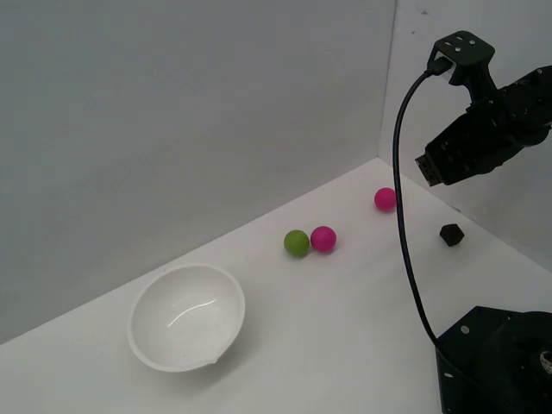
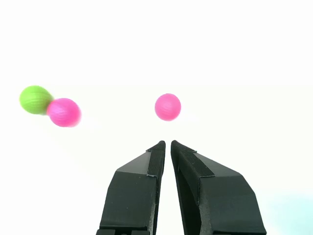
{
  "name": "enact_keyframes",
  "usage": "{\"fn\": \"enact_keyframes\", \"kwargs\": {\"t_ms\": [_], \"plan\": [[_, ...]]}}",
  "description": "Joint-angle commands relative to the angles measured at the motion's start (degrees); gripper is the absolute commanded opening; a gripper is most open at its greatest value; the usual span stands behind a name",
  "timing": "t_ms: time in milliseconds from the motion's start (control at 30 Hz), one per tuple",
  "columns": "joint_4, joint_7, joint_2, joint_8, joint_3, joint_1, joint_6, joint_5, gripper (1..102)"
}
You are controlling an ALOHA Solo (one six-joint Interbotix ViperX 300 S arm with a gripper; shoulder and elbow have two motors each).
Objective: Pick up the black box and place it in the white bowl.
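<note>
on the white table (image 1: pixel 345 328), as i see it:
gripper (image 2: pixel 167 143): raised, jaws nearly together, holding nothing
black box (image 1: pixel 451 234): 4 o'clock of lone pink ball (image 1: pixel 385 199)
white bowl (image 1: pixel 186 316): 8 o'clock of green ball (image 1: pixel 296 243)

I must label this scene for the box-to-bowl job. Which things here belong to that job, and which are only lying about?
Belong to the job:
- black box
- white bowl
- gripper, nearly closed, holding nothing

Only lying about:
- green ball, touching a pink ball
- second pink ball, standing apart
</note>
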Motion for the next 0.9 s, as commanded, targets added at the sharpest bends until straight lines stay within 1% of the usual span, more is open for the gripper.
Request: {"fn": "enact_keyframes", "kwargs": {"t_ms": [0,167,333,533,600,767,867], "plan": [[-1.3,0.9,-0.6,0.0,-0.3,1.7,0.6,-1.5,3],[-1.2,1.1,-3.7,-0.4,-3.3,3.3,2.4,-1.5,3],[-1.5,1.1,-6.7,-0.4,-6.2,5.3,2.8,-1.7,3],[-2.0,1.8,-8.9,-0.4,-8.4,8.0,5.6,-2.2,3],[-2.6,1.8,-9.2,-0.4,-8.8,9.0,6.0,-2.9,3],[-2.8,1.8,-11.6,-0.4,-11.3,10.6,6.2,-3.0,3],[-3.3,2.8,-12.7,-0.4,-12.2,11.2,6.2,-3.4,3]]}}
